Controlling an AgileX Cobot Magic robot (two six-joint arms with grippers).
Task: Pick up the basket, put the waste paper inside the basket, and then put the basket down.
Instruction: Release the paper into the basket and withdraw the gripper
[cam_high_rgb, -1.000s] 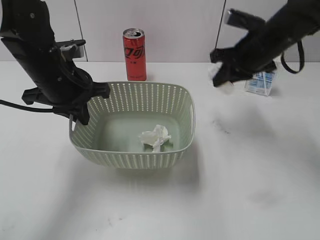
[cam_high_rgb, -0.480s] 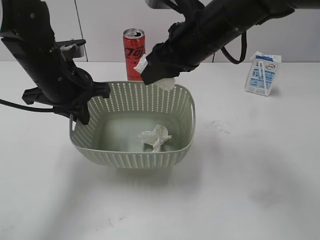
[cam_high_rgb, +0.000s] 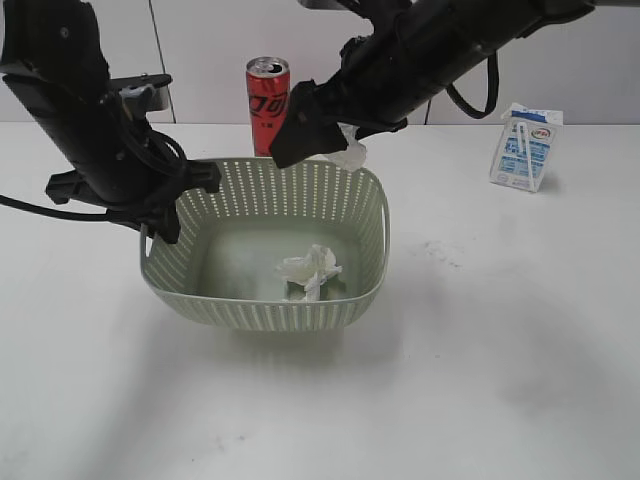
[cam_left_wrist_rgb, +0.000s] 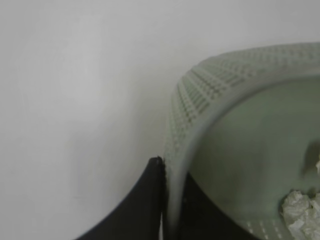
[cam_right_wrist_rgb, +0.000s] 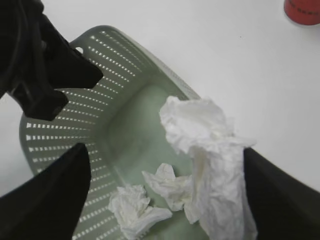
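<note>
The pale green basket (cam_high_rgb: 300, 315) hangs a little above the table, tilted. My left gripper (cam_high_rgb: 160, 215) is shut on its left rim, which runs between the jaws in the left wrist view (cam_left_wrist_rgb: 172, 200); the basket wall (cam_left_wrist_rgb: 200, 95) curves away from them. My right gripper (cam_high_rgb: 320, 148) is over the basket's far rim, jaws spread wide (cam_right_wrist_rgb: 165, 150). A white waste paper wad (cam_high_rgb: 348, 155) lies against its right finger over the basket (cam_right_wrist_rgb: 200, 130). Two more wads (cam_right_wrist_rgb: 132, 207) (cam_right_wrist_rgb: 167, 185) lie on the basket floor (cam_high_rgb: 312, 272).
A red drink can (cam_high_rgb: 268, 108) stands behind the basket, also at the top right of the right wrist view (cam_right_wrist_rgb: 302, 10). A blue-and-white carton (cam_high_rgb: 525, 148) stands at the back right. My left arm (cam_right_wrist_rgb: 35, 65) rises beside the basket's left rim.
My right arm swung left from near the carton to above the basket's far rim with a wad. The basket's left side barely moved.
</note>
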